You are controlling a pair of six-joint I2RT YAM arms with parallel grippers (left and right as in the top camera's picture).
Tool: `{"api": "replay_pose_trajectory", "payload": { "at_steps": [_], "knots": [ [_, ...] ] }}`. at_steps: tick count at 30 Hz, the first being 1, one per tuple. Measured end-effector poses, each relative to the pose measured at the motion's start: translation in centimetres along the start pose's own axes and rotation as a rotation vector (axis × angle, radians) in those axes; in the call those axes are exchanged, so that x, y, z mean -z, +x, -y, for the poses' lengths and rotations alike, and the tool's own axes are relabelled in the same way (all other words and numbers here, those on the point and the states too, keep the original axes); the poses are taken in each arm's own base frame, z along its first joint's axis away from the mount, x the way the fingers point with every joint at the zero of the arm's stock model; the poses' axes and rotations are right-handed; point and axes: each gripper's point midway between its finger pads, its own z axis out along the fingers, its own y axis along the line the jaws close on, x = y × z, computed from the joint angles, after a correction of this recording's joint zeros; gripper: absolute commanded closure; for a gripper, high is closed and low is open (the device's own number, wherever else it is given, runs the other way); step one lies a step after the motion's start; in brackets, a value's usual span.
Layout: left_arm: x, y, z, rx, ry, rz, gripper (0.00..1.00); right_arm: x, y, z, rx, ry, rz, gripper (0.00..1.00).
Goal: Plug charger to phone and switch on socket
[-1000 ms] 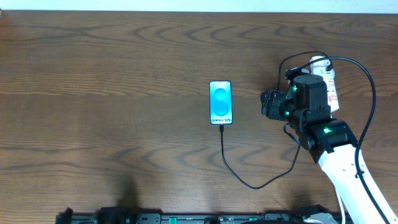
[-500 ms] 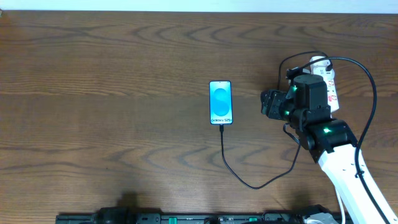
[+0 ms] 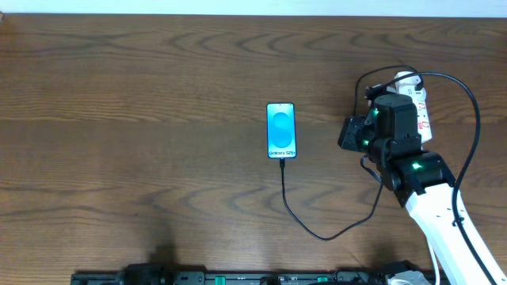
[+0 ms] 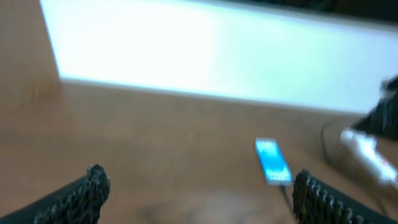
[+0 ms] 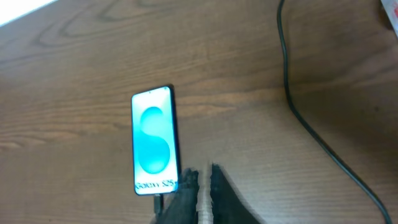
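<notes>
One phone point(image 3: 281, 131), face up mid table point(image 3: 142, 119); my right wrist view reads "Galaxy S25" on it. One charger point(image 3: 283, 180): a black cable whose end meets the phone's bottom edge, then loops off toward the right arm point(image 3: 432, 198). One socket point(image 3: 425, 111), a white strip at far right, half under that arm, with red marks I can't read. Right gripper point(image 5: 200, 190) is pinched nearly closed and empty, near the phone's right side. Left gripper point(image 4: 199, 179) is spread wide and empty; its view is blurred.

The right gripper point(image 3: 349, 133) sits just as far from the phone point(image 3: 281, 131) as a second ago.
</notes>
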Motion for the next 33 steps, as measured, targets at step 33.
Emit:
{"api": "replay_pose_trajectory", "payload": {
  "at_steps": [33],
  "knots": [
    [-23.6,10.0,-4.0,-0.019,0.028,0.165,0.04,5.6,-1.3,0.9,-0.024,-0.003,0.113,0.99]
  ]
}}
